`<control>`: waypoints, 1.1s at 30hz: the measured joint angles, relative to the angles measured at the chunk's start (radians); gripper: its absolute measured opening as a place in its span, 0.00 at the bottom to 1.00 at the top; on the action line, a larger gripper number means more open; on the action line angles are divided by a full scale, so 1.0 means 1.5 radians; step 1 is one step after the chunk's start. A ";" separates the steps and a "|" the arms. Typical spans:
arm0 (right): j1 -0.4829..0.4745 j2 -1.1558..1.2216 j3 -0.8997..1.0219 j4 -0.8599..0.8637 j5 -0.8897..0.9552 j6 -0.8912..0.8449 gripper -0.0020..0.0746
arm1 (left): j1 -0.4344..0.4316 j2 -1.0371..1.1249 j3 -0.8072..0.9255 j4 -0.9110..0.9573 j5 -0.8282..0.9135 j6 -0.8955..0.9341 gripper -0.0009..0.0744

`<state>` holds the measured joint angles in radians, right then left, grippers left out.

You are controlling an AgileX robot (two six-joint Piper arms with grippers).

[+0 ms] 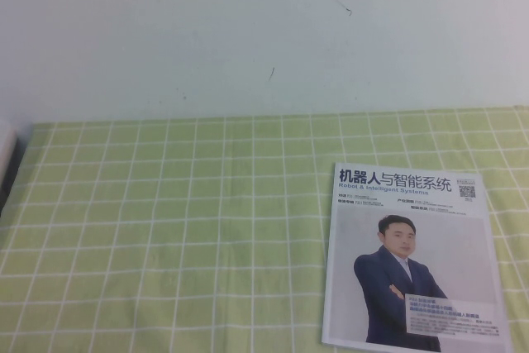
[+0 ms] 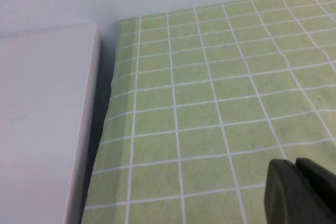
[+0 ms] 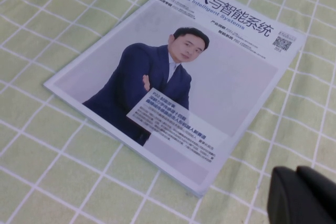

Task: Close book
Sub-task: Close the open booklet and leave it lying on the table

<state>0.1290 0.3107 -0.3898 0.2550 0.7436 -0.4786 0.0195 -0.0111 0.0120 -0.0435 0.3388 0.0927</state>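
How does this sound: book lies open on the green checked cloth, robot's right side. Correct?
Not open: the book lies closed, cover up; the high view shows it. The cloth and right side stand. The left gripper hangs over bare cloth; right gripper hangs near the book.

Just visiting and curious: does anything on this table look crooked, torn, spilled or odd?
Nothing stands out. The magazine lies closed and flat, cover up, on the green checked cloth, toward the robot's right. The left pincer hangs over bare cloth near its left edge; the right pincer hangs beside the magazine.
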 joint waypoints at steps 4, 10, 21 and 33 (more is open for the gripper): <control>0.000 0.000 0.000 0.000 0.000 0.000 0.02 | 0.001 -0.001 0.000 -0.013 0.000 0.005 0.01; 0.000 0.000 0.000 0.000 0.000 0.000 0.02 | -0.017 -0.001 0.000 -0.015 0.000 0.007 0.01; 0.000 0.000 0.000 0.000 0.000 0.000 0.02 | -0.027 -0.001 0.000 -0.026 0.000 0.010 0.01; 0.000 0.000 0.000 0.000 0.000 0.000 0.02 | -0.027 -0.001 0.000 -0.033 0.000 0.010 0.01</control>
<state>0.1290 0.3107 -0.3898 0.2550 0.7436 -0.4786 -0.0207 -0.0126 0.0120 -0.0934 0.3388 0.1073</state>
